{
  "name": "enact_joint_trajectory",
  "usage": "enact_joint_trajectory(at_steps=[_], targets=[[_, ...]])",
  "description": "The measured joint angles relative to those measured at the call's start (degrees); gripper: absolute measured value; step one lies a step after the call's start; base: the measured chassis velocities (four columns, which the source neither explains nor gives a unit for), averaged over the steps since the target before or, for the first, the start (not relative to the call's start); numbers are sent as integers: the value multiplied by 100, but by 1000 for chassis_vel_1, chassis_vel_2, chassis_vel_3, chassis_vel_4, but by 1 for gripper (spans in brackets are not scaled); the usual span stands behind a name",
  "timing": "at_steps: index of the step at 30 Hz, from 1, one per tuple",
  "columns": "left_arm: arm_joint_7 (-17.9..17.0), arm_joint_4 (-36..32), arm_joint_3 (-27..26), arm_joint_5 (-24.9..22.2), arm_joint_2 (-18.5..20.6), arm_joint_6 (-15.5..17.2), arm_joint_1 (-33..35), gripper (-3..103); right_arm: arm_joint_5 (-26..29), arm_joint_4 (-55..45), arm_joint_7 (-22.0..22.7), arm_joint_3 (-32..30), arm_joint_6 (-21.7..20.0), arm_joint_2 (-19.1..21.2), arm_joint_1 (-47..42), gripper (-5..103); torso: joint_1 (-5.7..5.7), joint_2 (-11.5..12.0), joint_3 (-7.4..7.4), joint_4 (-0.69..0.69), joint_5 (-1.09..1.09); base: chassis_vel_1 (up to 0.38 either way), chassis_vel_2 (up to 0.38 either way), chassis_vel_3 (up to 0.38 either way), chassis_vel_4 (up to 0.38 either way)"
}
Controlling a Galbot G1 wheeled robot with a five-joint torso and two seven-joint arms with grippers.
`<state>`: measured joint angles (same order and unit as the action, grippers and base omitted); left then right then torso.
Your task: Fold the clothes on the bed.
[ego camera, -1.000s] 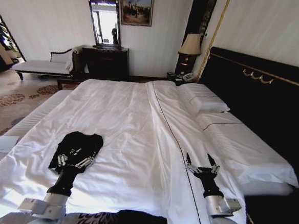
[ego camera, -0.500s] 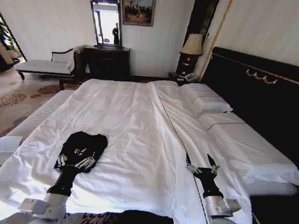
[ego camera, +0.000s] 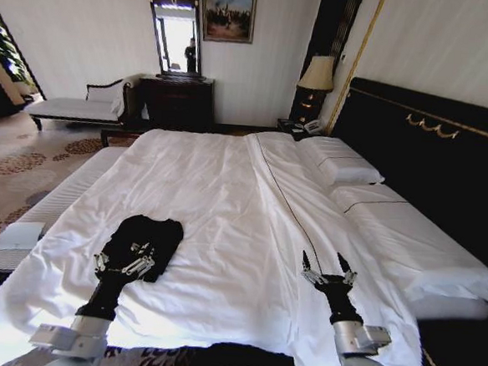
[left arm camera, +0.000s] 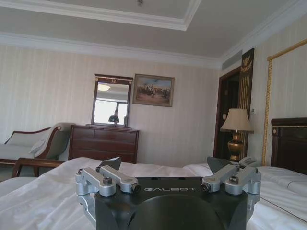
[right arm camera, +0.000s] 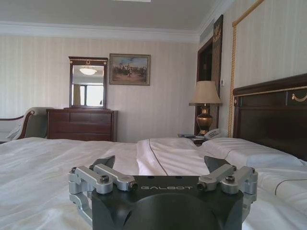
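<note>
The black short-sleeved T-shirt of soft fabric (ego camera: 145,239) lies spread out fairly flat on the white sheets of the large dark-framed bed (ego camera: 227,190), toward the near left corner of the mattress. The left gripper (ego camera: 125,259) is held out over the shirt's near edge with its fingers spread apart, gripping nothing; its own wrist camera shows both fingertips (left arm camera: 109,164) parted against the room beyond. The right gripper (ego camera: 328,268) hovers over bare sheet near the bed's near right part, beside the dark stripe running along the bedding, its fingers likewise released and empty (right arm camera: 163,165). Two white pillows (ego camera: 342,169) rest against the tall dark headboard with gold trim (ego camera: 430,154) along the right edge.

Against the frame a second ago, the whole head view has shifted: the shirt and bedding sit slightly further right and lower in the picture, while both arms hold nearly the same pose. The shirt looks unchanged in shape.
</note>
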<state>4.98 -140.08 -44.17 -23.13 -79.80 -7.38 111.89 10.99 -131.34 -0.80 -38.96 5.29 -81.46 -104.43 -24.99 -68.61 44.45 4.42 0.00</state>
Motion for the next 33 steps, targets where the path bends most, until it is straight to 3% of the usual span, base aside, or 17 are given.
enact_joint_trajectory(at_steps=[33], targets=[[-12,123,-53,-61,116,23,-97,100,-91,172,-75,105,27,-120,112,100,0,0,0,0,0,100,98,-97,-96]])
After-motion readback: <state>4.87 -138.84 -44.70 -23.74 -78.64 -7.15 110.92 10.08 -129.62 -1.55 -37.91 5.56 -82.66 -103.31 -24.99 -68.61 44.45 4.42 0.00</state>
